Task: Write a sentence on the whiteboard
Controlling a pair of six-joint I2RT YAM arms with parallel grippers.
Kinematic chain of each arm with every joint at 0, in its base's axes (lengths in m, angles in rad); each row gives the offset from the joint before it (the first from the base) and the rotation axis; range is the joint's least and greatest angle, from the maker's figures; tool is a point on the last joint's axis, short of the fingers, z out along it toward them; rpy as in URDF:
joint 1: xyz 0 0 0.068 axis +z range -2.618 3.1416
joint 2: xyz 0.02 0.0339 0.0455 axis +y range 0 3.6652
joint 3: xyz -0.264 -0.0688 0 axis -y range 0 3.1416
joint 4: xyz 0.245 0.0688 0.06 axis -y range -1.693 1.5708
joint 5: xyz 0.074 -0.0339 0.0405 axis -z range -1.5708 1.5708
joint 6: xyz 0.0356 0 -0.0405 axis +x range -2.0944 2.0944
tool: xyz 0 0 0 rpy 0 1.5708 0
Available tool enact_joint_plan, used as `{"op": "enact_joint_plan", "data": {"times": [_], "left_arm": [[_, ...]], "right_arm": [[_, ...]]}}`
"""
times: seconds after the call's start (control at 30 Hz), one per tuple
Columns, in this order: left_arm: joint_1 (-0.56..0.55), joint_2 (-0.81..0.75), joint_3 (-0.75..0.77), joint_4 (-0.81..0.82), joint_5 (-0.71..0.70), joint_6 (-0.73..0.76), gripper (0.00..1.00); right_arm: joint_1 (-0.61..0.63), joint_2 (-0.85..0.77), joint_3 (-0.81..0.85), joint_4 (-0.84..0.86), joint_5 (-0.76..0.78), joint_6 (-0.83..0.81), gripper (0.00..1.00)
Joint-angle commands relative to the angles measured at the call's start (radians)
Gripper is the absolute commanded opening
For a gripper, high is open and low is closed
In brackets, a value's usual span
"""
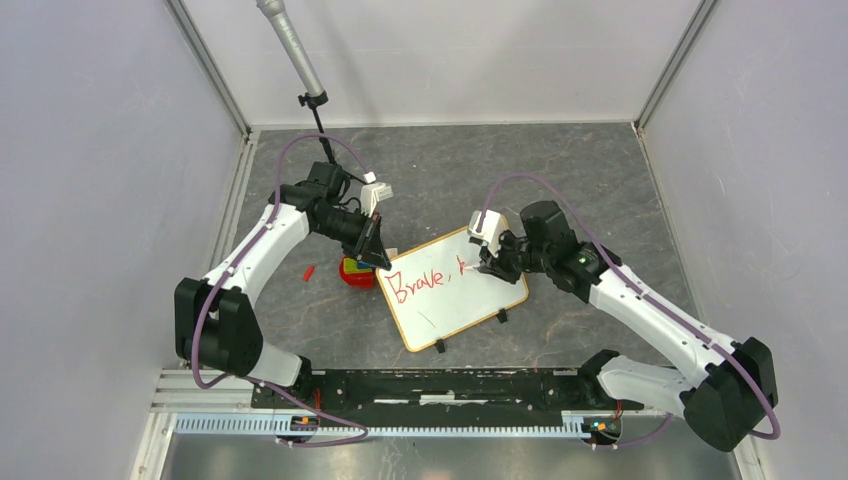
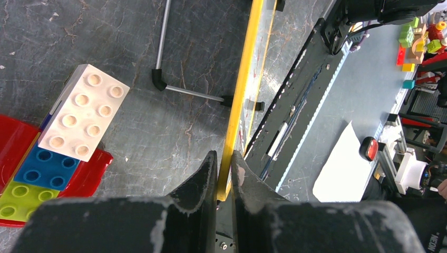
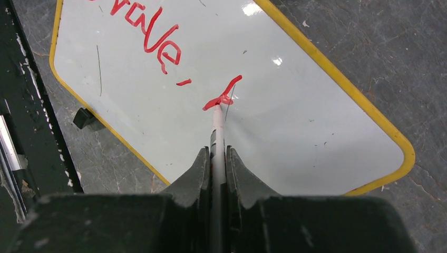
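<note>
The whiteboard lies tilted in the middle of the table, its yellow frame running between my left fingers. My left gripper is shut on that frame at the board's far left corner. The sentence reads "Brave," in red, followed by a part-drawn letter. My right gripper is shut on a white marker, whose tip touches the board at the lower end of that red stroke.
A red dish with white, blue and green bricks sits just left of the board. A small red cap lies further left. A microphone stand rises at the back. The black base rail runs along the near edge.
</note>
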Motion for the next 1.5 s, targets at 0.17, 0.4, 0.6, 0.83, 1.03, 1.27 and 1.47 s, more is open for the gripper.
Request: {"op": "enact_joint_plan", "data": {"times": [0.17, 0.4, 0.6, 0.83, 1.03, 1.27, 1.47], "left_arm": [[0.000, -0.011, 0.001, 0.004, -0.023, -0.011, 0.02], [0.000, -0.006, 0.005, 0.004, -0.018, -0.011, 0.02], [-0.006, -0.004, 0.007, 0.004, -0.020, -0.011, 0.02], [-0.005, -0.011, 0.004, 0.004, -0.025, -0.011, 0.03], [-0.005, -0.011, 0.003, 0.004, -0.026, -0.011, 0.02], [-0.005, -0.008, 0.003, 0.004, -0.025, -0.011, 0.02], [-0.005, -0.006, 0.004, 0.004, -0.024, -0.011, 0.02]], "right_arm": [[-0.018, -0.034, -0.032, -0.041, 0.078, -0.043, 0.00], [-0.025, -0.049, 0.026, -0.073, -0.010, -0.055, 0.00], [-0.025, -0.044, 0.039, -0.053, -0.046, -0.047, 0.00], [-0.025, -0.018, 0.028, 0.001, -0.006, -0.018, 0.00], [-0.025, -0.010, 0.023, 0.004, 0.055, -0.017, 0.00], [-0.040, -0.035, 0.021, -0.039, 0.126, -0.051, 0.00], [-0.053, -0.038, 0.044, -0.037, 0.144, -0.049, 0.00]]}}
